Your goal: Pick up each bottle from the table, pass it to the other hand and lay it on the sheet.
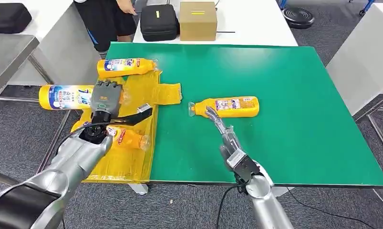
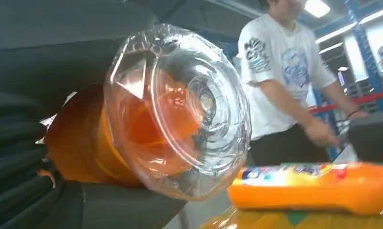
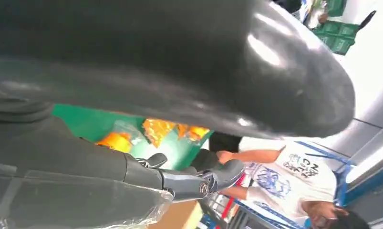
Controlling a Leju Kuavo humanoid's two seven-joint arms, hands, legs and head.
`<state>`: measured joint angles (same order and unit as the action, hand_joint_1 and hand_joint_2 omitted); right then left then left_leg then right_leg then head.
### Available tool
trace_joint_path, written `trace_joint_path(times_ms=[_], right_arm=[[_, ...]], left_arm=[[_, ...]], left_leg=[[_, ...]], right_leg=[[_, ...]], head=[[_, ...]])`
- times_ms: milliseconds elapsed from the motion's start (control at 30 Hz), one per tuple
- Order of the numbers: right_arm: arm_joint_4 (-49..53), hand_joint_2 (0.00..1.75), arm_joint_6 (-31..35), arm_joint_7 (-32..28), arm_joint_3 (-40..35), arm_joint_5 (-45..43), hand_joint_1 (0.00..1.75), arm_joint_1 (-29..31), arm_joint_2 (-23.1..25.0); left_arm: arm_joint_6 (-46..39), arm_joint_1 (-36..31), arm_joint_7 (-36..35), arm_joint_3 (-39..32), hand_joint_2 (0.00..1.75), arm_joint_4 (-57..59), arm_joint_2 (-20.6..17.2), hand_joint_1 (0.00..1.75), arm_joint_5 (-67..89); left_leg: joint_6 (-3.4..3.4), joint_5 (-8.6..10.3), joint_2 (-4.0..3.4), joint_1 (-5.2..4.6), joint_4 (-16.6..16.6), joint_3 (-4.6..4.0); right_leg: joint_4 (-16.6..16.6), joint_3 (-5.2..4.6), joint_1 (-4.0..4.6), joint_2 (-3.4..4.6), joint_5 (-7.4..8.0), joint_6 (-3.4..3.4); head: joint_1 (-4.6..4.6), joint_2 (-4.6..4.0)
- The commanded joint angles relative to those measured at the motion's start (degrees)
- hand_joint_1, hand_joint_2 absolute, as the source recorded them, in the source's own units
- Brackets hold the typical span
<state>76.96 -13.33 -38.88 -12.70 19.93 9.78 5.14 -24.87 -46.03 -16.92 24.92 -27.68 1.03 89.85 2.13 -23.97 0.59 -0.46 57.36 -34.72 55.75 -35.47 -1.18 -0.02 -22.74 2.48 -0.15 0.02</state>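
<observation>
My left hand (image 1: pixel 105 98) grips a yellow bottle (image 1: pixel 65 97) with a blue-white label, lying crosswise over the left edge of the yellow sheet (image 1: pixel 125 167). Its clear cap (image 2: pixel 180 109) sits close before the left wrist camera. Two more yellow bottles lie on the sheet, one at the far end (image 1: pixel 125 67) and another near my left wrist. A fourth bottle (image 1: pixel 232 106) lies on the green mat (image 1: pixel 294 129). My right hand (image 1: pixel 230 143) is high above the mat with fingers stretched out; the same fingers (image 3: pixel 189 181) appear in the right wrist view.
A black case (image 1: pixel 159 22) and a cardboard box (image 1: pixel 198 20) stand on the white table behind the mat. A person (image 1: pixel 103 19) stands at the far left corner, also seen from the left wrist (image 2: pixel 280 62). Another black case (image 1: pixel 8 16) lies far left.
</observation>
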Motion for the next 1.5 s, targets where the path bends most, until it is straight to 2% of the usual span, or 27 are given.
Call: trace_joint_path(times_ms=[33,233,333,433,533,567,700,733,800,867,900,933,1167,1233,1300,1433,1500], right_arm=[[2.15,0.00,-0.49,0.10,3.53,1.38,0.00,-3.79,-0.23],[2.60,0.00,-0.62,-0.38,4.70,1.65,0.00,-5.44,-0.17],[3.67,0.00,-0.48,-0.59,5.22,2.17,0.00,-6.97,-0.02],[4.13,0.00,-0.44,-0.59,5.43,2.32,0.00,-7.44,0.03],[4.14,0.00,-0.42,-0.54,5.69,2.41,0.00,-7.42,0.20],[4.29,0.00,-0.28,-0.40,5.88,2.60,0.00,-7.66,0.30],[5.51,0.00,-0.18,-0.13,6.94,3.41,0.00,-9.09,1.02],[5.67,0.00,-0.20,-0.10,7.01,3.56,0.00,-9.30,1.05],[6.22,0.00,0.00,0.05,6.79,4.06,0.00,-9.90,0.94],[6.75,0.00,0.24,0.12,7.15,4.21,0.00,-10.72,0.77],[7.06,0.00,0.45,0.20,7.30,4.21,0.00,-11.18,0.58],[7.17,0.00,0.45,0.19,7.58,4.16,0.00,-11.23,0.60],[6.27,0.00,-0.06,0.22,8.29,4.07,0.00,-9.68,1.21],[6.23,0.00,-0.07,0.24,8.29,4.08,0.00,-9.57,1.20],[6.20,0.00,-0.07,0.24,8.30,4.08,0.00,-9.58,1.18],[5.80,0.00,-0.27,0.28,8.17,4.02,0.00,-9.11,1.23],[5.65,0.00,-0.45,0.33,8.01,4.04,0.00,-8.79,1.28]], left_arm=[[7.48,9.67,-4.59,11.55,1.75,-19.48,-11.59,1.75,0.15],[7.58,19.37,-0.73,7.10,1.75,-31.74,-17.56,1.75,0.15],[7.44,24.39,-1.10,7.78,1.75,-40.89,-21.17,1.75,0.15],[8.69,27.24,-0.78,6.72,1.75,-46.76,-22.69,1.75,0.15],[7.87,27.77,0.17,6.16,1.75,-48.25,-22.68,1.75,0.15],[6.84,28.38,-0.63,6.60,1.75,-50.05,-24.04,1.75,0.15],[5.32,34.35,1.17,2.17,1.75,-60.40,-25.55,1.75,0.15],[5.60,35.77,3.03,0.07,1.75,-61.65,-24.18,1.75,0.15],[3.21,37.45,5.03,-2.93,1.75,-63.53,-24.25,1.75,-1.09],[3.14,40.23,7.69,-6.48,1.75,-67.28,-21.15,1.75,0.15],[4.47,41.61,12.44,-9.76,1.75,-68.66,-18.38,1.75,-1.50],[6.77,42.00,15.80,-10.54,1.75,-68.86,-17.45,1.75,-5.42],[13.68,47.45,15.91,-11.62,1.75,-67.83,-16.16,1.75,-7.34],[13.49,47.94,15.98,-11.48,1.75,-67.83,-16.20,1.75,-7.33],[13.48,47.81,15.98,-11.55,1.75,-67.91,-16.25,1.75,-7.33],[14.14,48.75,14.39,-11.91,1.75,-68.57,-15.74,1.75,-5.12],[15.53,50.38,13.15,-12.00,1.75,-68.17,-14.72,1.75,-3.99]], left_leg=[[-0.13,-0.16,-0.23,0.06,-0.06,0.27],[-0.13,-0.14,-0.28,0.06,-0.07,0.20],[-0.19,-0.27,-0.39,0.12,-0.02,0.34],[-0.16,-0.21,-0.28,0.12,0.00,0.17],[-0.16,-0.21,-0.20,0.13,0.05,0.12],[-0.19,-0.27,-0.21,0.17,0.06,0.22],[-0.21,-0.31,-0.27,0.17,0.09,0.21],[-0.18,-0.26,-0.30,0.13,0.02,0.16],[-0.19,-0.33,-0.25,0.16,0.08,0.20],[-0.12,-0.15,-0.13,0.06,-0.03,0.04],[-0.19,-0.30,-0.19,0.15,0.06,0.18],[-0.20,-0.32,-0.16,0.16,0.04,0.24],[-0.17,-0.22,-0.25,0.03,-0.08,0.17],[-0.26,-0.35,-0.34,0.14,-0.07,0.39],[-0.18,-0.20,-0.16,0.06,-0.07,0.11],[-0.30,-0.45,-0.15,0.23,0.07,0.42],[-0.17,-0.20,-0.19,0.06,-0.06,0.09]], right_leg=[[-0.05,0.20,0.07,0.19,-0.09,-0.12],[-0.06,0.09,0.07,0.24,-0.06,-0.11],[-0.02,0.22,0.13,0.31,-0.15,-0.17],[-0.02,0.08,0.12,0.20,-0.13,-0.13],[0.01,0.07,0.13,0.14,-0.15,-0.14],[0.01,0.17,0.18,0.14,-0.20,-0.17],[0.04,0.15,0.17,0.20,-0.21,-0.19],[-0.01,0.07,0.14,0.24,-0.15,-0.16],[0.02,0.14,0.17,0.18,-0.23,-0.18],[-0.03,-0.02,0.06,0.08,-0.12,-0.10],[0.01,0.12,0.15,0.12,-0.22,-0.16],[-0.02,0.21,0.17,0.09,-0.24,-0.16],[-0.07,0.04,0.03,0.18,-0.11,-0.11],[-0.11,0.26,0.14,0.24,-0.18,-0.19],[-0.06,0.01,0.06,0.09,-0.11,-0.12],[-0.02,0.37,0.24,0.06,-0.32,-0.23],[-0.07,-0.01,0.06,0.14,-0.08,-0.10]], head=[[-0.02,0.00],[0.00,0.00],[-0.02,0.00],[0.00,0.00],[0.02,0.00],[-0.02,0.00],[0.00,0.00],[0.00,0.00],[0.00,0.00],[-0.02,0.00],[0.02,0.00],[0.02,0.00],[0.00,0.00],[0.00,0.00],[0.00,0.00],[0.02,0.00],[0.00,0.00]])
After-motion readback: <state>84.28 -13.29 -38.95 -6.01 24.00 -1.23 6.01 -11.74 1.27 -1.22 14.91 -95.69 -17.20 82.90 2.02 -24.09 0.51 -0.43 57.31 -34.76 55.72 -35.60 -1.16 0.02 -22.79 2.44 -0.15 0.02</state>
